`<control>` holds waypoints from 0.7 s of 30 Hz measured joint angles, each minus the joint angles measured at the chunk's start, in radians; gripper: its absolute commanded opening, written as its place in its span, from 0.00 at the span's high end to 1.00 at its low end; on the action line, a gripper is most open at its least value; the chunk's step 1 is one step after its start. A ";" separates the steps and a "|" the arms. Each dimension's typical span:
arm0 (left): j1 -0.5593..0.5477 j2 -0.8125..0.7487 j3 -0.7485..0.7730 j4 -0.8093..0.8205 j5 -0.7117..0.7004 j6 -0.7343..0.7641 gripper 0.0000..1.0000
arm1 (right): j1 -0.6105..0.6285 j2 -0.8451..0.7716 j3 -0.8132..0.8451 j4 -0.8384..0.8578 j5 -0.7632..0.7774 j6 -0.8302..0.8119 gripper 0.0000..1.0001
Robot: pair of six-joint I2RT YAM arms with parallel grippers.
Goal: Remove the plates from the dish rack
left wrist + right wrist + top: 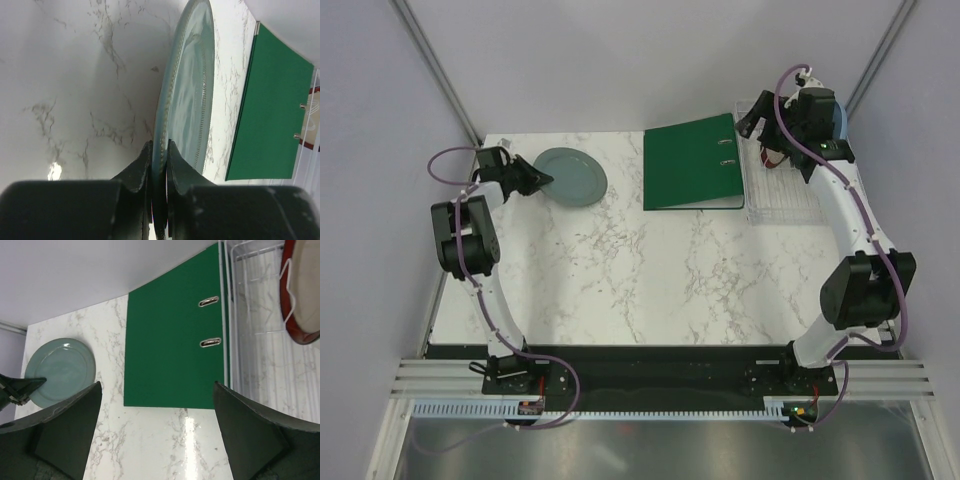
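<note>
1. I see a white marble-look table (650,280), smooth and glossy.
2. The grey-green plate (572,177) at ten o'clock: glazed, shiny, ribbed rim.
3. The binder (688,162) at twelve: matt green, metal fittings.
4. The rack (782,200): white-coated wire.

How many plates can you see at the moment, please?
3: a grey-green plate on the table at the left, a red-rimmed plate and a blue plate in the rack; the right arm may hide more.

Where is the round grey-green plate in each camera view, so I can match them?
Top external: round grey-green plate upper left, at the left gripper.
Left wrist: plate edge-on up the centre, rim between the fingers.
Right wrist: plate lower left, face-on.
Shared landmark: flat green ring binder, right of the plate in all three.
</note>
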 measured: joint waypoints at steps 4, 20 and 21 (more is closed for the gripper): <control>0.000 0.088 0.086 0.000 0.043 -0.043 0.69 | -0.029 0.080 0.119 -0.060 0.047 -0.037 0.02; -0.016 0.157 0.199 -0.107 -0.013 -0.060 0.00 | -0.039 0.617 0.735 -0.318 0.558 -0.278 0.07; -0.020 0.146 0.192 -0.121 -0.037 -0.050 0.00 | -0.039 0.621 0.724 -0.317 0.587 -0.289 0.07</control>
